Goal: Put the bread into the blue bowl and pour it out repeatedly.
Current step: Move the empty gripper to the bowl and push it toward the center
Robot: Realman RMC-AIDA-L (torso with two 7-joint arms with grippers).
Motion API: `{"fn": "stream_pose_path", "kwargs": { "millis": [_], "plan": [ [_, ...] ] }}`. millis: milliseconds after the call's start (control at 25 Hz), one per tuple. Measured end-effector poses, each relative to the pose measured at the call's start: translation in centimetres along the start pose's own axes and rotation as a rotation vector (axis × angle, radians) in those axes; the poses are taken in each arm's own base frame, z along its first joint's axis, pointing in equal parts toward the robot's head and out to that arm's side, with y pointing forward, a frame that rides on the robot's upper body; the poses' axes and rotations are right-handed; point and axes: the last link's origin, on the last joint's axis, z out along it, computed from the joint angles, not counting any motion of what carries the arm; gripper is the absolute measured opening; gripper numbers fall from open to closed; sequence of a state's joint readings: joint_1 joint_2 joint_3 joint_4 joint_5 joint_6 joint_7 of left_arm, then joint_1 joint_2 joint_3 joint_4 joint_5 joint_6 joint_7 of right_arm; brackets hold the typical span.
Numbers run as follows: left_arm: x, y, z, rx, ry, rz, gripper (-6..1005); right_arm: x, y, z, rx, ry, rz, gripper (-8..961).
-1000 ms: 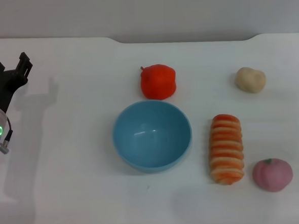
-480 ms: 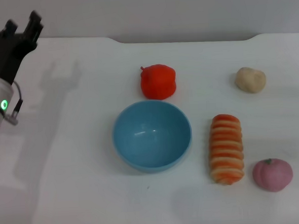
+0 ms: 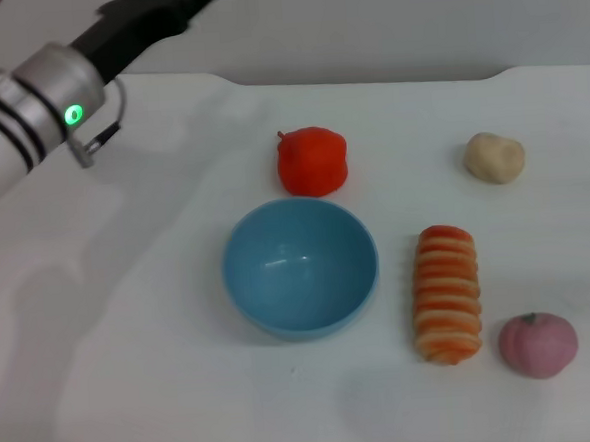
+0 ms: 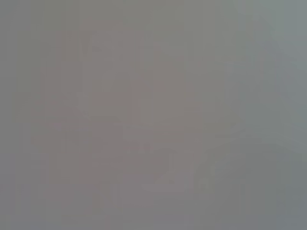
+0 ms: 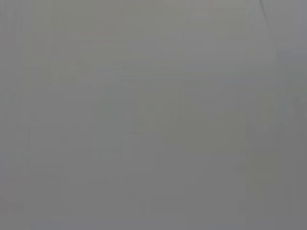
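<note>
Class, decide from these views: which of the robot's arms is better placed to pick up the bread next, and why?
Left, tentatively. Only the left gripper is in view, raised at the table's far left; the bread lies right of the blue bowl, but no right arm shows.

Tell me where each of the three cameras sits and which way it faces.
Head view: on the robot's head, looking forward and down at the table with the blue bowl and the bread; the left gripper shows at top left.
Left wrist view: on the left wrist; only blank grey.
Right wrist view: on the right wrist; likewise blank grey.
Shared: nothing recognisable.
</note>
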State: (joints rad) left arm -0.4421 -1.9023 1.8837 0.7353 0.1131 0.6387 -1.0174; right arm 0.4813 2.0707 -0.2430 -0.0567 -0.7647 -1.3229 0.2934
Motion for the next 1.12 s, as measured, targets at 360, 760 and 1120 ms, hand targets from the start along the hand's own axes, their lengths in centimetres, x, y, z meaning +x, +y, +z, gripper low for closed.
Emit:
{"fn": "stream_pose_path", "kwargs": {
  "millis": [360, 760, 1120],
  "plan": [
    [2.1, 2.3, 0.3, -0.134, -0.209, 0.027, 694, 0.0, -1.0, 0.7, 0.019, 0.032, -0.033, 571],
    [1.3, 1.5, -1.8, -0.113, -0.552, -0.053, 692, 0.3, -1.4, 0.9, 0.02, 0.066, -0.046, 570],
    [0.5, 2.8, -2.3, 0.005, -0.797, 0.066, 690, 0.7, -1.3, 0.7, 0.021, 0.082, -0.043, 570]
  ]
}}
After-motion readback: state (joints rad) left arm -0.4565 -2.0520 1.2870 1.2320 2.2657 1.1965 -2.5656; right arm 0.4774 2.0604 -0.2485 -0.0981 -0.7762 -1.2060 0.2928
